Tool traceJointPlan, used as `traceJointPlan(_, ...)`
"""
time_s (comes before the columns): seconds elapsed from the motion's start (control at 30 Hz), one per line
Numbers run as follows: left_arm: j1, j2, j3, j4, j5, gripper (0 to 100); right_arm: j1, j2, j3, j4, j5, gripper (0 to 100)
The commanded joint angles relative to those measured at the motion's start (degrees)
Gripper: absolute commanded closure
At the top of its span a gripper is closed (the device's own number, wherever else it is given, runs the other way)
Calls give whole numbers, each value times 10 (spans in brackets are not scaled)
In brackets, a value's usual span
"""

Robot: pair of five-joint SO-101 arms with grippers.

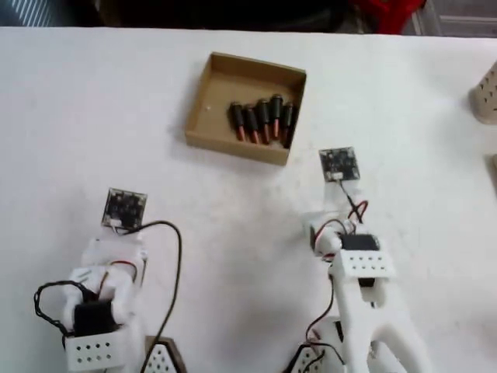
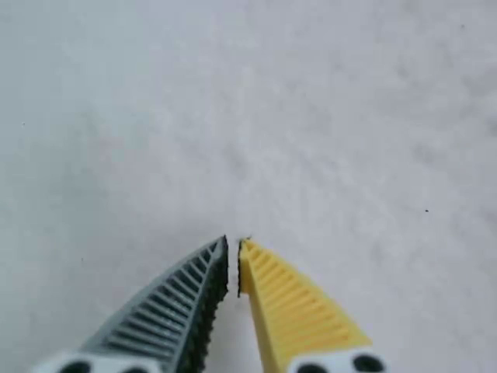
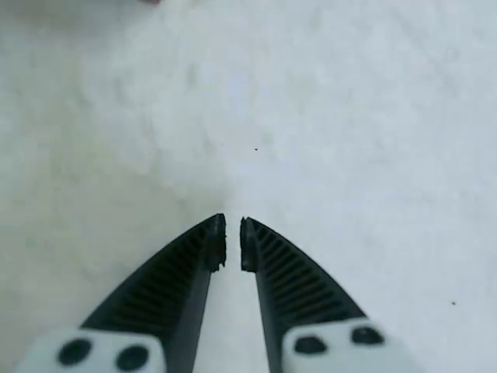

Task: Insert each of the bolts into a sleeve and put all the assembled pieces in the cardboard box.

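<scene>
Task apparently complete: black-sleeved copper bolts lie side by side in the shallow brown cardboard box.
The left pincer and right pincer are clenched, empty, above the white desk.

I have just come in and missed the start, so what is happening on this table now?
Nothing is being handled at this moment. The left gripper and the right gripper are both shut and hold nothing, each above the bare white table. Several assembled pieces, bolts in dark sleeves, lie side by side inside the cardboard box at the far side of the table. Judging from this, the task looks finished, or close to it.
</scene>
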Motion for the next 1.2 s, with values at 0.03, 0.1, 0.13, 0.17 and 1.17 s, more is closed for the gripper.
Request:
traceJointPlan(0.03,8,-3,0,2,-3,939,8,-102,-1,69,4,981)
traceJointPlan(0.1,8,-3,0,2,-3,939,2,-151,-1,102,4,981)
traceJointPlan(0.13,8,-3,0,2,-3,939,-3,-173,0,115,4,981)
traceJointPlan(0.17,8,-3,0,2,-3,939,-6,-192,0,125,4,981)
traceJointPlan(1.17,8,-3,0,2,-2,939,-182,-624,251,374,8,978)
